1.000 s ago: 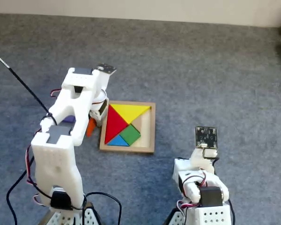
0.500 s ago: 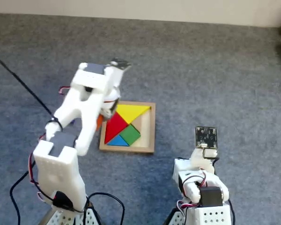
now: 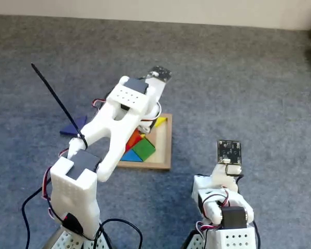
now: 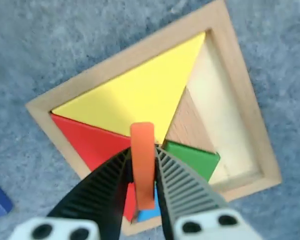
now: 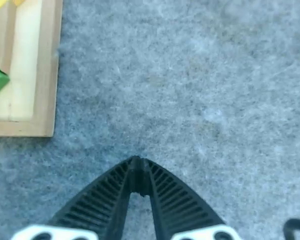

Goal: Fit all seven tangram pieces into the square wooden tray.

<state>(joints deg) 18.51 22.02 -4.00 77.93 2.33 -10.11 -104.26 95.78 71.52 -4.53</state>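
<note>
L gripper [image 4: 142, 151] is clamping 1 orange piece [image 4: 143, 172] btwn its jaws, hanging over the middle of the wooden tray [image 4: 246, 100]. 5 pieces are lying flat in the tray:
- 1 yellow triangle [image 4: 135, 95], long side running along a tray rim
- 1 red triangle [image 4: 92, 142]
- 1 green square [image 4: 195, 160]
- 1 plain wood-coloured triangle
- 1 blue triangle [image 4: 149, 214], mostly hiding under the fingers

The orange piece is sitting on edge, long axis running in line w/ the fingers. Its free end is poking past the tips, above the spot where yellow, red and green are meeting.

1 dark blue piece [image 3: 72, 126] is lying on the grey carpet [image 3: 238, 78], well apart from the tray.

R gripper [image 5: 136, 170] is hovering over carpet near a tray corner, jaws pressed together w/ nothing btwn them
</note>
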